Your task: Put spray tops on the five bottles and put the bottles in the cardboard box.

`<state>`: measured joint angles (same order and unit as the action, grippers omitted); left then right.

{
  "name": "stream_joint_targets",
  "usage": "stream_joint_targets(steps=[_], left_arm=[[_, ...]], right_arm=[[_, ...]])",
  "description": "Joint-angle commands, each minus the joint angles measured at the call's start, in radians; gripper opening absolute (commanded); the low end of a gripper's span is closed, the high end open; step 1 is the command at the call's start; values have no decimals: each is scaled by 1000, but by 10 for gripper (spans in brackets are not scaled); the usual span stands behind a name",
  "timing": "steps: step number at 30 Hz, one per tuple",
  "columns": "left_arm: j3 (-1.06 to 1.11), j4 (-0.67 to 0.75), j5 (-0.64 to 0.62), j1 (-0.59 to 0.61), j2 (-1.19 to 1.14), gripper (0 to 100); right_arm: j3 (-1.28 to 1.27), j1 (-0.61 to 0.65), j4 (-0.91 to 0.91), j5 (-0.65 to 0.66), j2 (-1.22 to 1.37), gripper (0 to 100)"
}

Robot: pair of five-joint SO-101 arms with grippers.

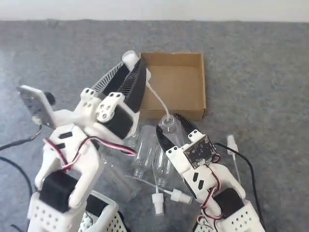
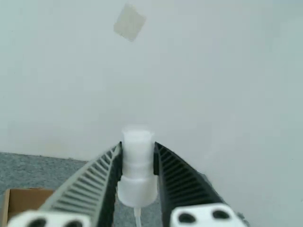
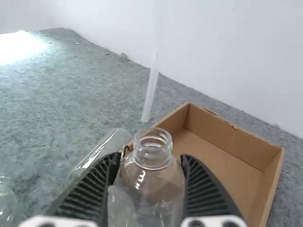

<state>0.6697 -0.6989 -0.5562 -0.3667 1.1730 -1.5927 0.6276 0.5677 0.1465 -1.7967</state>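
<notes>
Spray top (image 2: 137, 163) pinched between left fingers (image 2: 182, 182), raised at box (image 1: 203, 82) corner (tube (image 1: 155, 99) trailing down toward bottle mouth). Bottle (image 3: 151, 172) clamped by right fingers (image 3: 203, 194), just beside box front wall. Other bottles (image 1: 144, 150), loose tops (image 1: 181, 195) lie on carpet (image 1: 270, 72).

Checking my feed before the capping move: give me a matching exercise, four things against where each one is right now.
Things:
1. raised spray top
2. uncapped bottle
3. cardboard box
4. loose spray tops

Places:
a. lying loose on the carpet
b. clamped in the right gripper
c. clamped in the left gripper
d. sitting open-topped on the carpet

Pairs: 1-c, 2-b, 3-d, 4-a.
</notes>
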Motion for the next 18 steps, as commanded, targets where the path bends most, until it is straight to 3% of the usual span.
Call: stream_joint_targets(steps=[1,9,18], left_arm=[[21,25,12,2,17,12],[137,132,12,49,17,12],[176,138,12,55,20,12]], right_arm=[[14,7,5,14,-19,7],[12,7,7,12,-19,7],[12,5,7,14,-19,7]])
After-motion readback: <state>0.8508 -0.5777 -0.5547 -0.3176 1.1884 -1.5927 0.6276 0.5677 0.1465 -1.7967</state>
